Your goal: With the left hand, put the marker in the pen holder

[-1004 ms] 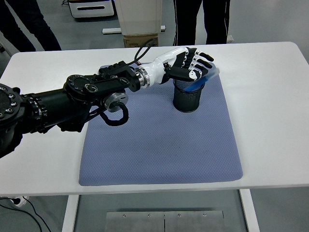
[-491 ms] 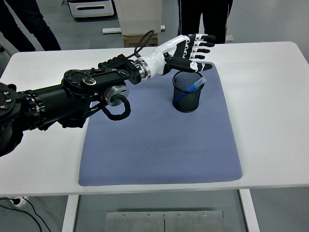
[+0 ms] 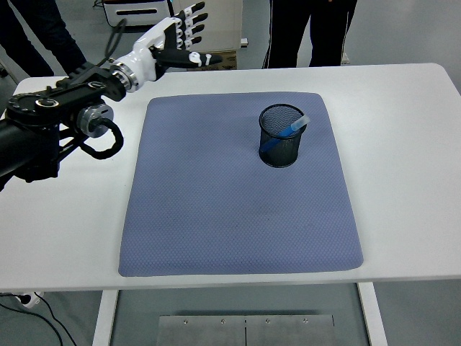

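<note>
The marker (image 3: 288,132) is sitting inside the pen holder (image 3: 282,135), leaning at a slant so that its pale capped end is resting against the right side of the rim and projecting slightly above it, while its blue barrel is running down toward the lower left inside the mesh wall. The pen holder is a black mesh cup standing upright on the blue-grey mat (image 3: 238,216), in the far right quarter of that mat. The mat is lying flat across the middle of the white bench (image 3: 410,166).

The left hand (image 3: 176,40) is hovering above the far left corner of the bench, well apart from the pen holder and clear of the mat. Its fingers (image 3: 196,14) are spread and extended, gripping nothing; the thumb is pointing to the right. The black left arm (image 3: 50,122) is entering from the left edge of the frame and reaching diagonally up toward the far edge, with a looped black cable (image 3: 101,140) hanging under the forearm.

The right arm is not appearing in the frame.

Beyond the far edge of the bench, the dark trousered legs of a person (image 3: 313,32) are showing at top centre, and another person (image 3: 36,36) is standing at top left. A cardboard box (image 3: 216,59) is sitting on the floor behind the hand.
</note>
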